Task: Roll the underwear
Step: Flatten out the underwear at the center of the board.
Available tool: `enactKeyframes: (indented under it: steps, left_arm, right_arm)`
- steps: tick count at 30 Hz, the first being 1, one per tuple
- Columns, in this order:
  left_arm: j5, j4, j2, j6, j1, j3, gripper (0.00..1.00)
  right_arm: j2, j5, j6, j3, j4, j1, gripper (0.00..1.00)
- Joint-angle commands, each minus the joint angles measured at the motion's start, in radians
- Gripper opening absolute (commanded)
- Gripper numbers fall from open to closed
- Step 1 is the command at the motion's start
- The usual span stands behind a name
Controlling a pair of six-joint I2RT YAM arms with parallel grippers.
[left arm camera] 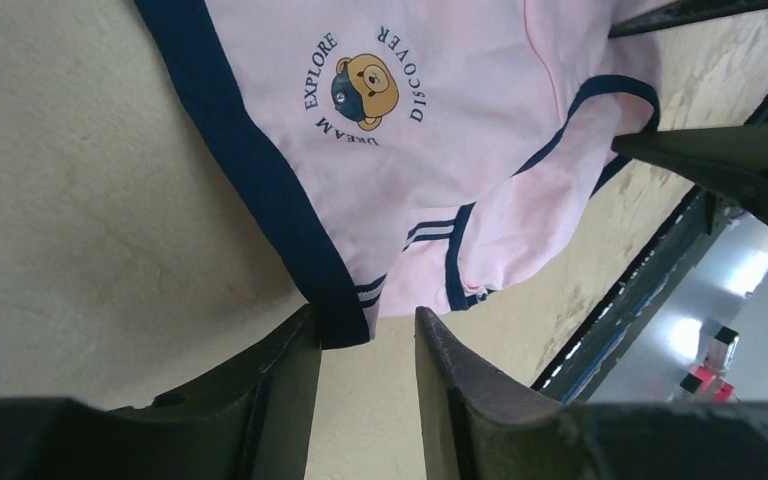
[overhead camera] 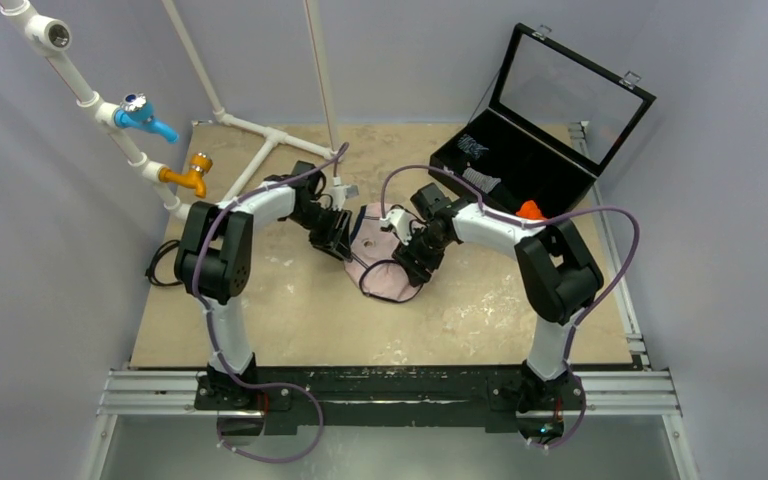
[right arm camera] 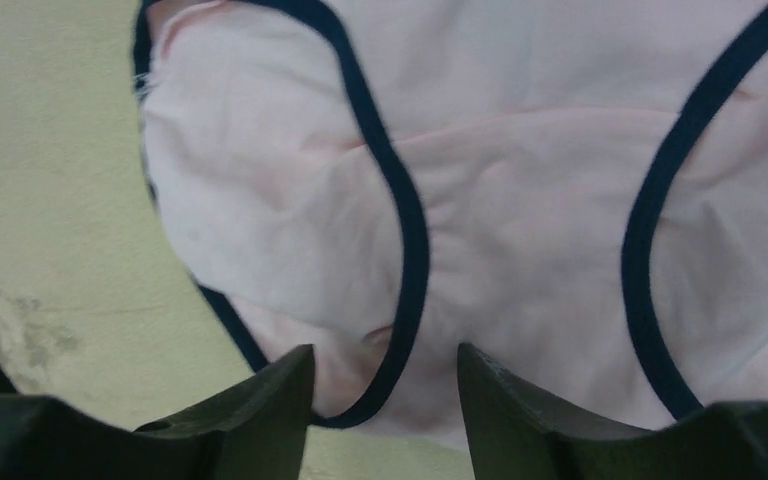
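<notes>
The underwear (overhead camera: 388, 268), pale pink with navy trim, lies flat on the tan table between my two grippers. In the left wrist view it (left arm camera: 460, 110) shows a bear print and its navy waistband. My left gripper (left arm camera: 368, 325) is open at the waistband corner, which lies just inside the left fingertip (left arm camera: 295, 345). From above, the left gripper (overhead camera: 338, 236) sits at the cloth's left edge. My right gripper (right arm camera: 385, 362) is open and straddles a navy-trimmed edge of the underwear (right arm camera: 520, 230). From above, it (overhead camera: 416, 262) is over the cloth's right side.
An open black case (overhead camera: 560, 170) stands at the back right, holding an orange rolled cloth (overhead camera: 529, 209) and a grey-striped rolled cloth (overhead camera: 480, 180). White pipes (overhead camera: 250, 150) with a blue tap (overhead camera: 143, 115) and an orange tap (overhead camera: 192, 175) stand at the back left.
</notes>
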Motion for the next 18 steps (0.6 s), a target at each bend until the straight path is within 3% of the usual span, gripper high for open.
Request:
enactKeyframes:
  steps: [1,7,14,16,18]
  left_arm:
    - [0.115,-0.001,0.022,0.011,-0.017,0.04,0.33]
    - [0.205,-0.05,-0.006,0.042,-0.017,0.053,0.01]
    - [0.431,-0.249,-0.077,0.053,-0.017,0.118,0.0]
    - [0.479,-0.271,-0.075,0.014,-0.017,0.135,0.0]
    - [0.484,-0.274,-0.063,-0.026,-0.017,0.148,0.0]
  right_arm:
    - [0.005,0.094,0.019,-0.005,0.069,-0.009,0.47]
    - [-0.012,0.131,0.002,0.035,0.028,-0.007,0.27]
    - [0.019,0.213,-0.056,0.131,-0.031,-0.04,0.2]
    - [0.035,0.213,-0.062,0.162,-0.038,-0.052,0.24]
    - [0.039,0.204,-0.062,0.178,-0.036,-0.059,0.34]
